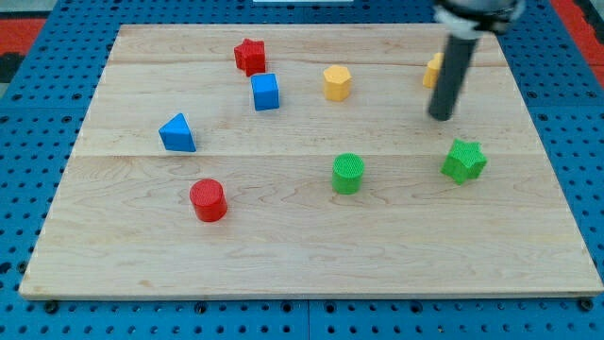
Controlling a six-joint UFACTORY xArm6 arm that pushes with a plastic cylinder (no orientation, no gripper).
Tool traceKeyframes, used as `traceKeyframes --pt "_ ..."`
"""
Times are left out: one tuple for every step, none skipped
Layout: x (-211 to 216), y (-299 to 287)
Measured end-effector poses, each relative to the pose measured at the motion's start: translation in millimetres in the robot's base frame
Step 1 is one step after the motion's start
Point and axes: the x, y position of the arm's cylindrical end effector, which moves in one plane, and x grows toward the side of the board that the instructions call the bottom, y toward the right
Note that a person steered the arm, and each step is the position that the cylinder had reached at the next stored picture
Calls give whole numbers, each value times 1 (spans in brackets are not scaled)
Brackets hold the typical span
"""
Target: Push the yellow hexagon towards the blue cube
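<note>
The yellow hexagon (337, 83) sits on the wooden board (283, 255) at the upper middle. The blue cube (265, 92) stands to its left, a short gap apart. My tip (441, 116) is at the end of the dark rod at the view's upper right, well to the right of the yellow hexagon and not touching it. A second yellow block (432, 70) is partly hidden behind the rod; its shape cannot be made out.
A red star (250, 57) lies just above the blue cube. A blue triangle (177, 133) is at the left, a red cylinder (208, 200) at lower left, a green cylinder (347, 174) at centre, a green star (463, 161) below my tip.
</note>
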Motion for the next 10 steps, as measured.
traceKeyframes --pt "-42 49" --pt "-83 27" --pt "-92 -60" --pt "-93 -153" --pt "-93 -150" --pt "-69 -118" --pt "-41 -119" --pt "-41 -147" --pt "-43 -156" --pt "-48 -130"
